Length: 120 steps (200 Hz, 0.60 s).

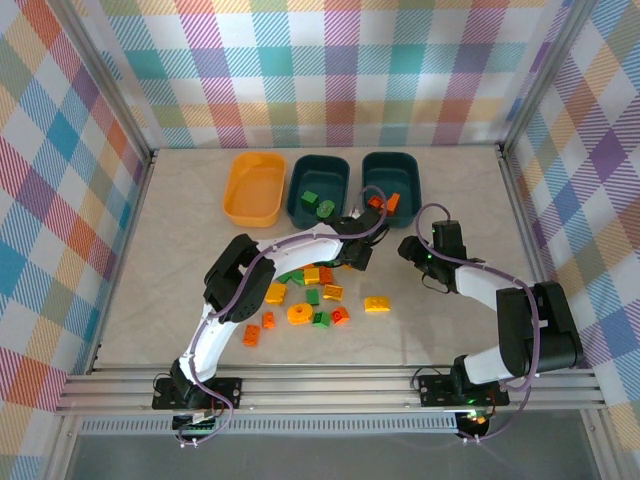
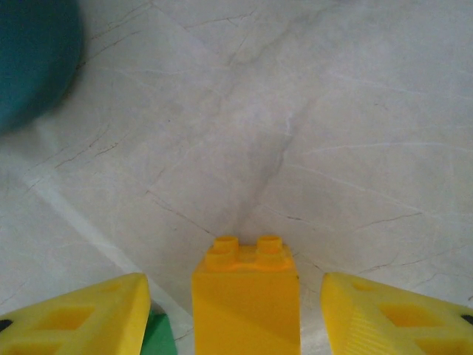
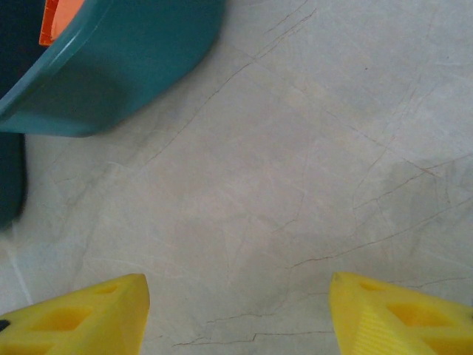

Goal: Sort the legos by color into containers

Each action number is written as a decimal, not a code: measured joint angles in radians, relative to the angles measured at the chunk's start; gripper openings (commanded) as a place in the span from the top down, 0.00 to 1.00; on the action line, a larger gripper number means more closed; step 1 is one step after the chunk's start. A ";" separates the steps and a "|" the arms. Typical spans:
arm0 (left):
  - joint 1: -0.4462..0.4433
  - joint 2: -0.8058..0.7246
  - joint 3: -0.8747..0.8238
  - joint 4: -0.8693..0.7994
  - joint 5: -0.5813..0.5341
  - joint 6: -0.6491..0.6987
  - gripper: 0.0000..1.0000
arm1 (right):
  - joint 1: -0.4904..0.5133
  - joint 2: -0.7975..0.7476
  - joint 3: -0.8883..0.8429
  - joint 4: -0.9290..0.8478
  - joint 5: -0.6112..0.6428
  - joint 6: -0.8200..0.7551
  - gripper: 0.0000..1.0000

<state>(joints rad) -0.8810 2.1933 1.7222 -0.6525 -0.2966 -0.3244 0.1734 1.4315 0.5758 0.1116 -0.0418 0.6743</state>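
Note:
Loose legos (image 1: 312, 296) in yellow, green and orange-red lie scattered mid-table. At the back stand three containers: a yellow-orange tub (image 1: 254, 187), a teal tub (image 1: 318, 180) holding green bricks, and a teal tub (image 1: 392, 175) holding orange-red bricks. My left gripper (image 1: 355, 255) reaches over the far side of the pile. In its wrist view the left gripper (image 2: 233, 279) is open astride a yellow brick (image 2: 246, 296), with a gap on each side, and a green brick (image 2: 159, 336) lies by the left finger. My right gripper (image 1: 410, 247) (image 3: 238, 279) is open over bare table.
A teal tub's corner (image 2: 29, 59) sits ahead-left of the left gripper. In the right wrist view a teal tub (image 3: 133, 59) with an orange-red brick (image 3: 59, 18) inside lies ahead-left. Metal frame rails and checked walls bound the table.

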 measured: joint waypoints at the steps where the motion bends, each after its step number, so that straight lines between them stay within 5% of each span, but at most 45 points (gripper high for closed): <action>1: 0.000 0.000 0.000 0.000 0.000 0.000 0.42 | 0.000 0.000 0.000 0.000 0.000 0.000 0.35; 71: 0.000 0.013 0.001 0.001 0.025 -0.008 0.70 | 0.000 0.000 0.000 0.000 0.000 0.000 0.35; 120: 0.007 0.004 0.009 -0.004 0.045 0.002 0.72 | 0.000 0.000 0.000 0.000 0.000 0.000 0.35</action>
<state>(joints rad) -0.8738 2.1971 1.7309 -0.6563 -0.2512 -0.3222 0.1734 1.4315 0.5755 0.1112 -0.0422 0.6739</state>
